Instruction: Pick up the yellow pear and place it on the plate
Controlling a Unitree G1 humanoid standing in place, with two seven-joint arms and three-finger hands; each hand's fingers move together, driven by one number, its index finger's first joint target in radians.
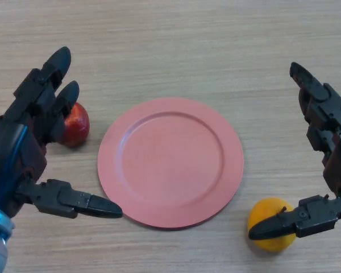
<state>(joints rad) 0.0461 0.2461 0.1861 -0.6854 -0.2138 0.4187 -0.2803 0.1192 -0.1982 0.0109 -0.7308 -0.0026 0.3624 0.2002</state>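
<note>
A yellow-orange pear [270, 219] lies on the wooden table at the lower right, just right of the plate. A round pink plate [170, 159] sits in the middle and holds nothing. My right hand [329, 153] is open at the right edge. Its thumb [292, 222] reaches across the front of the pear and its fingers stretch up behind it, apart from the fruit. My left hand [23, 153] is open at the left, thumb pointing at the plate's lower left rim.
A red apple [75, 124] lies left of the plate, partly hidden behind my left hand's fingers. The wooden table [176, 45] stretches bare behind the plate.
</note>
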